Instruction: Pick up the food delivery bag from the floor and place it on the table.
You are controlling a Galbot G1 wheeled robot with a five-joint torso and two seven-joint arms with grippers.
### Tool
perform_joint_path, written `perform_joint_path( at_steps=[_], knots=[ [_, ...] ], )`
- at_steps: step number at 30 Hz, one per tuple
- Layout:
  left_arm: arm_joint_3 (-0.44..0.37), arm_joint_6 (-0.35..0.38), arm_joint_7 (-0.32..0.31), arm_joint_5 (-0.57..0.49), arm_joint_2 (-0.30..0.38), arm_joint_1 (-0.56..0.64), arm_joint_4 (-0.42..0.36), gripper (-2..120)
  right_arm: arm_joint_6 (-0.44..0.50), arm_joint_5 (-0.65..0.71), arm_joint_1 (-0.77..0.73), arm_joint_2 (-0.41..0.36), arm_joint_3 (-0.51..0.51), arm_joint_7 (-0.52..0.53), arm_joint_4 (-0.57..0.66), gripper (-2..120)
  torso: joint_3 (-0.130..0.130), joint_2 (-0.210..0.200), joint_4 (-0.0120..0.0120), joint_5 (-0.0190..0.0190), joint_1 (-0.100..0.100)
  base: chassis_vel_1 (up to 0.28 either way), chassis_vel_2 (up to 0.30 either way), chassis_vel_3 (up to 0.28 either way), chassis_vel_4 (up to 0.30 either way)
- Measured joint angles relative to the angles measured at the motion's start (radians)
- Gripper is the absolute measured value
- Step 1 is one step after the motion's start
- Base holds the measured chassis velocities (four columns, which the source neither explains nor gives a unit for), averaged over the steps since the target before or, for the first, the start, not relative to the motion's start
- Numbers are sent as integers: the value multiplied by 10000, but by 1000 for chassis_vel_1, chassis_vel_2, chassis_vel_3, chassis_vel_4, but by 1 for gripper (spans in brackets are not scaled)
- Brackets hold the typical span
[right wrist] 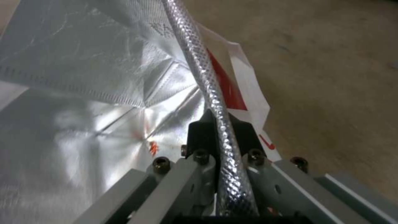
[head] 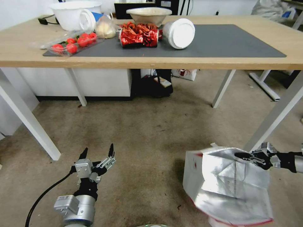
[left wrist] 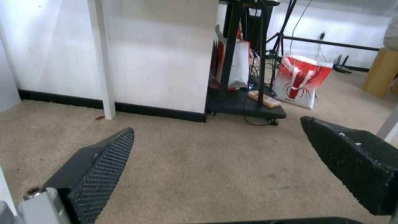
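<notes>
The food delivery bag (head: 221,186) is at the lower right over the floor (head: 142,142), tilted so its open mouth and silver foil lining (right wrist: 83,93) face me, with red and white on its outside edges. My right gripper (head: 243,156) is shut on the bag's upper rim; in the right wrist view the foil edge runs between the closed right gripper (right wrist: 217,124). I cannot tell whether the bag's base touches the carpet. My left gripper (head: 97,152) hangs open at the lower left over bare carpet, its left gripper (left wrist: 215,124) holding nothing. The table (head: 221,61) with its dark mat (head: 227,41) stands ahead.
On the table's left half lie a tray of strawberries (head: 74,42), white bowls (head: 75,14), red snack packets (head: 139,34) and a tipped white cup (head: 180,33). White table legs (head: 271,119) stand close to the bag. A second red-and-white bag (left wrist: 300,81) and a black cart (left wrist: 244,105) sit under the table.
</notes>
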Motion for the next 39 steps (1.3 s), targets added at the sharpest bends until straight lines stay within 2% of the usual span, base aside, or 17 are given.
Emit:
perform_joint_path(
  at_steps=[9, 14, 39],
  knots=[
    [-107, 122, -103, -29, 44, -191, 98, 100, -837, 966, 34, -414, 20, -1037, 408, 0, 0, 0, -1, 0, 0, 0, 0, 0, 0],
    [-132, 137, -92, -69, 88, -269, 173, 100, -1246, 1856, -172, -428, 20, -873, 668, 0, 0, 0, -1, 0, 1, 0, 0, 0, 0],
    [-90, 355, -164, -95, -19, -349, 87, 100, -1736, 2892, -533, -296, 48, -637, 1283, 0, 0, 0, -1, 0, 1, 0, 0, 0, 0]
  ],
)
